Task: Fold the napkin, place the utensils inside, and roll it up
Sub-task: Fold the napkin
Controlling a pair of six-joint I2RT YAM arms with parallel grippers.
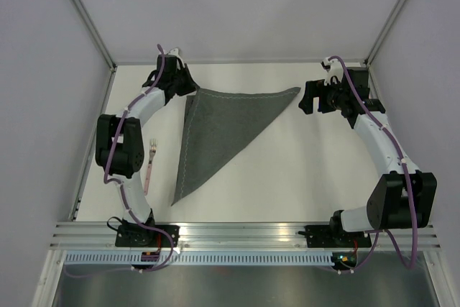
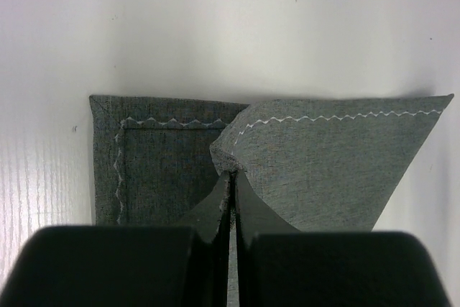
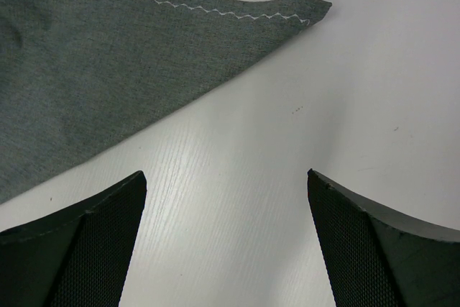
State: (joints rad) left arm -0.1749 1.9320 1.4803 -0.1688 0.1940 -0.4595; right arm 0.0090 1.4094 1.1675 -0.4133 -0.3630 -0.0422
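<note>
The dark grey napkin (image 1: 219,127) lies folded into a triangle on the white table, with points at the far left, far right and near left. My left gripper (image 1: 188,85) is shut on the napkin's top layer at its far left corner; in the left wrist view the pinched cloth (image 2: 323,163) rises over the lower layer (image 2: 165,170). My right gripper (image 1: 310,97) is open and empty just right of the napkin's far right tip (image 3: 316,11). A pink-handled fork (image 1: 150,165) lies left of the napkin.
White walls with metal frame posts close the table at the back and sides. An aluminium rail (image 1: 244,231) runs along the near edge by the arm bases. Bare table lies right of the napkin.
</note>
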